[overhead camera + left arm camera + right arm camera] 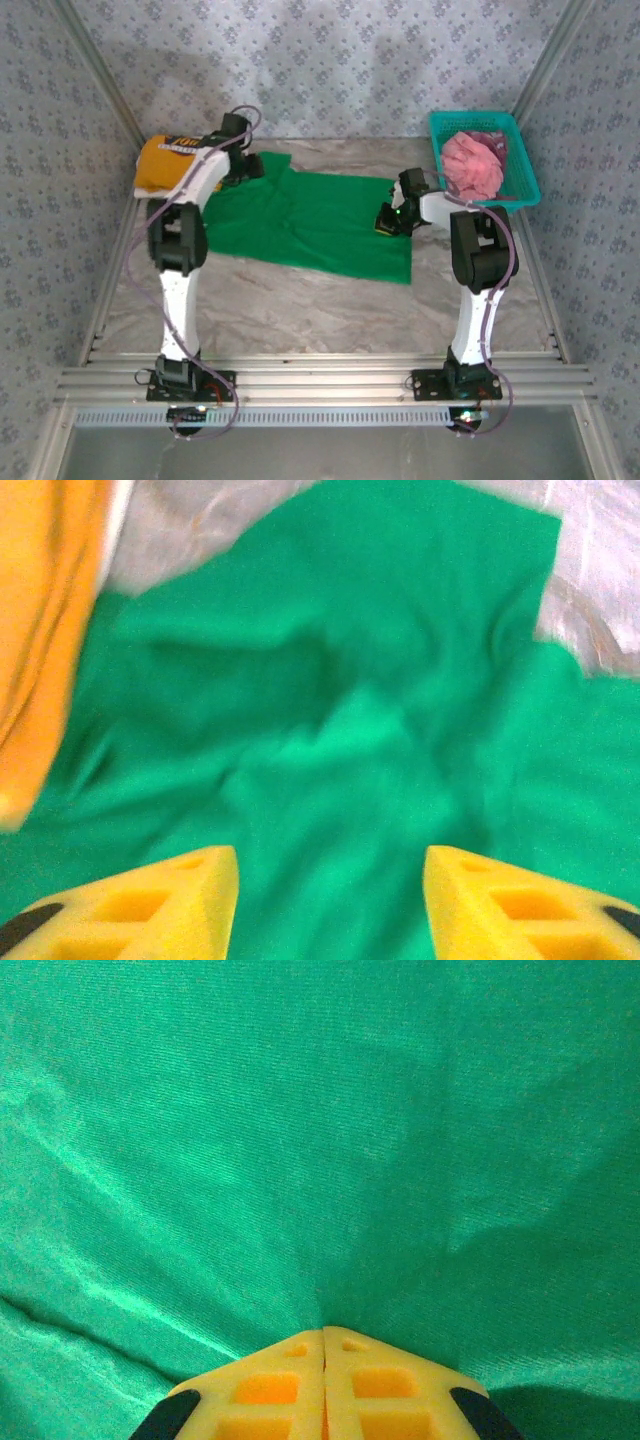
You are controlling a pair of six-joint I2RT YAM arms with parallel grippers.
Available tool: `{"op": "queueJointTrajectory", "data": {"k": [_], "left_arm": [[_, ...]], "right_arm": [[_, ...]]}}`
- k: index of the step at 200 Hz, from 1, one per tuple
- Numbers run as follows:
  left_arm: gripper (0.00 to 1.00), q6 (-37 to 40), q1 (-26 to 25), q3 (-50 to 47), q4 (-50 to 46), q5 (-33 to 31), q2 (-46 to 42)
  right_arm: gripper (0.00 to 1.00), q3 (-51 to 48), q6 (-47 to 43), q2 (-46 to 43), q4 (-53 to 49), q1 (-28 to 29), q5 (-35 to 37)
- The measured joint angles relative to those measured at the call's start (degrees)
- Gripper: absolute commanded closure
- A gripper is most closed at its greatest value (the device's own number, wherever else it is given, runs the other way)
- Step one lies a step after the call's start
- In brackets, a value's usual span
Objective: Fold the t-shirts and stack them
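Right pincer [324,1332] tight on green tee [300,1110]

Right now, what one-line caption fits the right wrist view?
Right gripper shut on the green t-shirt, creases in the cloth converging at its closed tips.

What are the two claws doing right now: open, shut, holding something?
Left gripper: open, holding nothing, over the green t-shirt.
Right gripper: shut, pinching the green t-shirt.
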Motion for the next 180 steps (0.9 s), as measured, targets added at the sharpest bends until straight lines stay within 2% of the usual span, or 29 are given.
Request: {"op": "queueJointTrajectory", "data": {"k": [31,43,70,101,137,148,164,173,180], "left_arm": [[0.35,-0.81,4.63,-21.44,2.45,0.48,-18.56],[0.25,-0.83,7.65,-27.58,3.02,0.28,-21.84],[0.18,-1.03,13.55,-36.3,3.52,-0.07,-21.24],[0.2,-0.98,13.9,-36.44,5.05,0.24,-16.85],[0.32,-0.9,12.59,-31.93,6.86,0.22,-13.09],[0.51,-0.63,12.02,-30.77,6.84,0.17,-12.87],[0.67,-0.72,10.84,-28.85,6.62,-0.66,-12.87],[0.68,-0.72,10.34,-27.89,6.69,-0.87,-12.87],[0.61,-0.52,9.97,-27.23,6.67,-1.03,-12.87]], "right_arm": [[0.88,-0.22,-1.49,-0.35,0.11,0.22,0.07],[0.88,-0.2,-2.12,-0.35,0.0,0.28,0.07],[0.88,-0.2,-2.86,-0.35,-0.31,0.44,0.0],[0.88,-0.2,-2.95,-0.35,-0.31,0.52,0.0],[0.88,-0.2,-2.95,-0.35,-0.31,0.52,0.02],[0.88,-0.2,-2.95,-0.35,-0.31,0.52,0.04],[0.88,-0.2,-2.95,-0.35,-0.31,0.52,0.04],[0.88,-0.2,-2.93,-0.35,-0.31,0.52,0.04],[0.88,-0.2,-2.93,-0.35,-0.31,0.52,0.04]]}}
